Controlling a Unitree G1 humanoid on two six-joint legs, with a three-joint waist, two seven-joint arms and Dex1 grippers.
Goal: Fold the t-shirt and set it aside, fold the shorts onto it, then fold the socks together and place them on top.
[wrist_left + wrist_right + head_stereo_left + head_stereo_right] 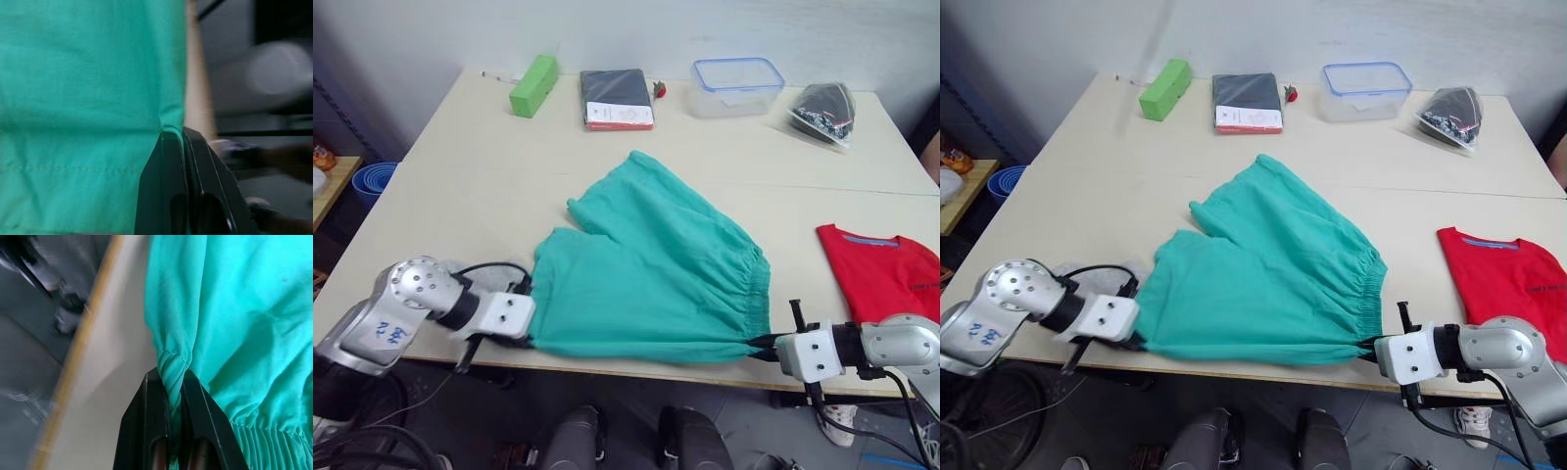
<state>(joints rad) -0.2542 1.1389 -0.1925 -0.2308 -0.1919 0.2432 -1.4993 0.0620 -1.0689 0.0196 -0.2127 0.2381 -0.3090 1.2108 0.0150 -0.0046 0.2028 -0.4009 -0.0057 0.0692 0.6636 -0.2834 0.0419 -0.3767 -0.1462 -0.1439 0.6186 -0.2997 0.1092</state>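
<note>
**A:** ok so what's seen, going left to right?

**B:** Far left, the left gripper is clamped on the near left corner of the shorts, right at the table's front edge. In the left wrist view the fingers are pressed together with a fold of teal cloth pinched between them. A bit of grey fabric is glimpsed under that arm, can't be told what it is.

**A:** and the shorts themselves?

**B:** Spread flat in the middle of the table, legs pointed toward the left, gathered waist on the right. The front edge is pulled straight between the two grippers.

**A:** right side?

**B:** The right gripper is shut on the waistband corner, bunched cloth squeezed between its fingers. Past that, the t-shirt is lying flat near the right edge, apart from the shorts.

**A:** back row?

**B:** A green block, a dark packet, a clear tub and a bag are lined up there.
</note>
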